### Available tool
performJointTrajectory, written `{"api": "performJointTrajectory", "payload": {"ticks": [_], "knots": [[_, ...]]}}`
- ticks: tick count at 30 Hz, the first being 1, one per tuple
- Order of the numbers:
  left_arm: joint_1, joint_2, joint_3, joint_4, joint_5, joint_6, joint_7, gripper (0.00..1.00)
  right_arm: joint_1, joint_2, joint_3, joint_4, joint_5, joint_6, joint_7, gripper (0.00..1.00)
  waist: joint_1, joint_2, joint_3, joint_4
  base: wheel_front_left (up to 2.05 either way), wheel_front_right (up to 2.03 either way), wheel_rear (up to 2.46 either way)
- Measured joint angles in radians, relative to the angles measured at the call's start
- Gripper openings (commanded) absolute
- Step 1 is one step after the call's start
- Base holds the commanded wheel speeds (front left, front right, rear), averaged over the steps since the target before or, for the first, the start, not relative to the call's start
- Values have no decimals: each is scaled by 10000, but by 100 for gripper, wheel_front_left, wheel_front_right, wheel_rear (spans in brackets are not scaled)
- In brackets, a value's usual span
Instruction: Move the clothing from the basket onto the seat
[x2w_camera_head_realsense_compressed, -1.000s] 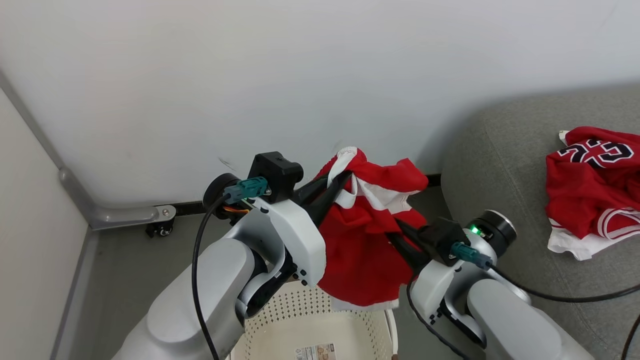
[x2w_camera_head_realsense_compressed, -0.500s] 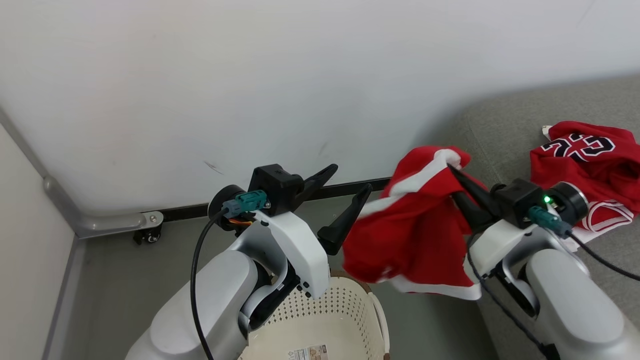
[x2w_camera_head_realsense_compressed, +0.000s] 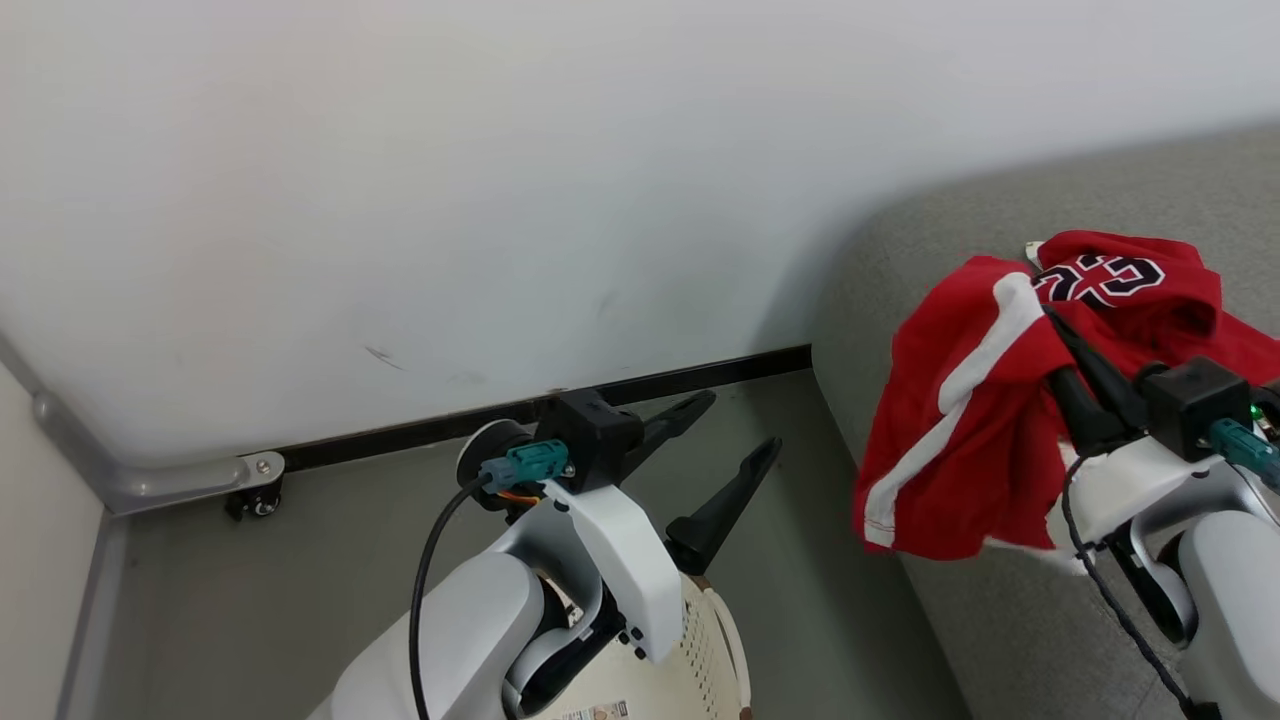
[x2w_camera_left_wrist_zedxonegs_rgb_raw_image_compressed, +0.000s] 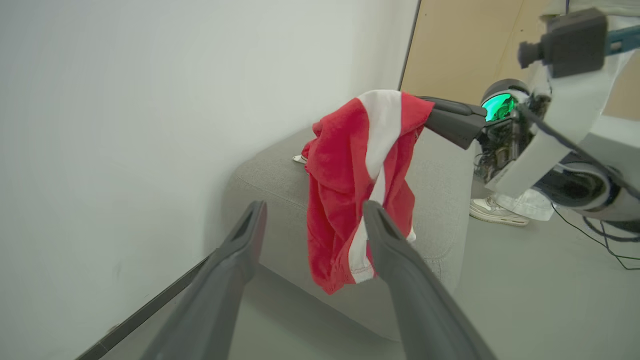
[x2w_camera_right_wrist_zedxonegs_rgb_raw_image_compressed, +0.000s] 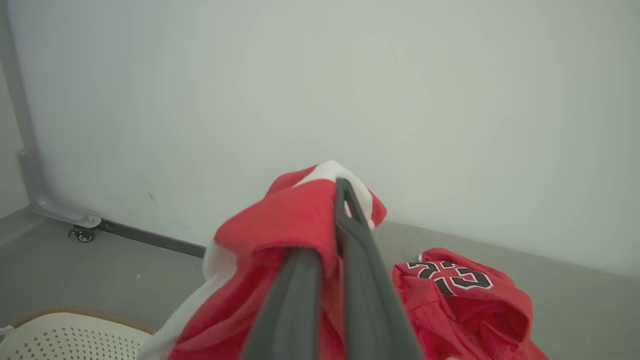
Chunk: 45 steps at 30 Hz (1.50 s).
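Red basketball garment with a white stripe (x2w_camera_head_realsense_compressed: 950, 430) hangs from the right claw (x2w_camera_head_realsense_compressed: 1052, 320), which is clamped together on its upper fold, at the rounded corner of the grey fabric seat (x2w_camera_head_realsense_compressed: 900, 250).
A second red garment (x2w_camera_head_realsense_compressed: 1180, 295) lies on the seat just behind, its black-and-white numerals looking like an inverted 23. The left claw (x2w_camera_head_realsense_compressed: 738, 422) stands spread wide, holding nothing, above the cream perforated basket (x2w_camera_head_realsense_compressed: 715, 640), whose bottom label is too small to read. Bare grey floor (x2w_camera_head_realsense_compressed: 800, 560) separates basket and seat, with the white wall (x2w_camera_head_realsense_compressed: 500, 200) close ahead.
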Motion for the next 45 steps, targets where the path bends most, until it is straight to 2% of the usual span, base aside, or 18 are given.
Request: {"api": "performJointTrajectory", "payload": {"ticks": [6, 18, 29, 38, 45], "knots": [[83, -35, -224, -19, -73, -73, -151, 100, 478, -111, -458, -433, -100, 0, -2, 0, 0, 0, -49, -369, 0, 0, 0], [276, -58, -408, -54, -134, -102, -445, 100, 1082, -326, -575, -1306, -190, 0, 130, 0, 0, 0, -91, -1232, 0, 0, 0], [398, 52, -320, -105, -94, -84, -581, 100, 1057, -472, 84, -1638, 157, 0, 564, 0, 0, 0, 30, -1949, 0, 0, 0], [403, 265, -65, -299, 48, 186, -575, 100, -617, -665, 464, -1492, 767, 0, 924, 0, 0, 0, 434, -2211, 0, 0, 0], [302, 499, 61, -652, 282, 405, -420, 100, -2819, -1074, -63, -968, 1252, 0, 1381, 0, 0, 0, 997, -2280, 0, 0, 0]]}}
